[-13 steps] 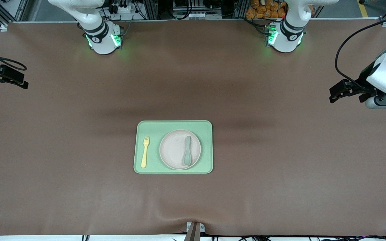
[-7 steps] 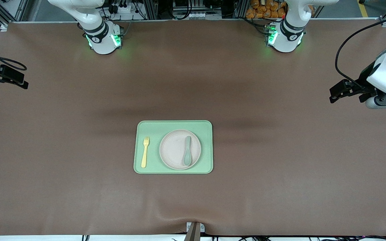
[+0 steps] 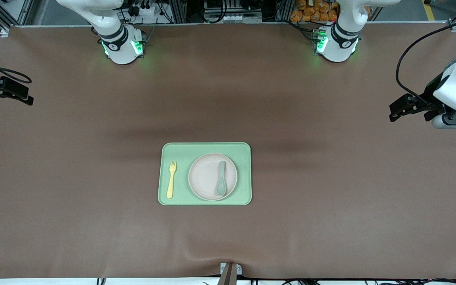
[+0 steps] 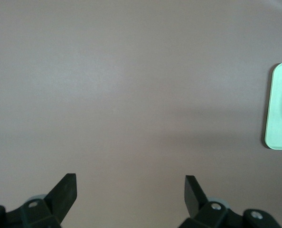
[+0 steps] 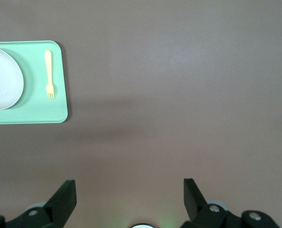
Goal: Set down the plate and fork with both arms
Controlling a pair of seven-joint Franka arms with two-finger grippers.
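The pale plate (image 3: 206, 178) lies on a light-green tray (image 3: 204, 148) in the middle of the table, with a teal spoon (image 3: 221, 179) on it. The yellow fork (image 3: 171, 180) lies on the tray beside the plate, toward the right arm's end. The right wrist view also shows the fork (image 5: 49, 74) and part of the plate (image 5: 5, 80). My left gripper (image 4: 130, 183) hangs open and empty over bare table at the left arm's end. My right gripper (image 5: 129, 187) hangs open and empty over the right arm's end. Both are well away from the tray.
The brown table mat (image 3: 331, 198) stretches wide around the tray. The two arm bases (image 3: 123, 45) (image 3: 337, 43) glow green at the table's edge farthest from the front camera. A small clamp (image 3: 230, 271) sits at the nearest edge. The left wrist view catches one end of the tray.
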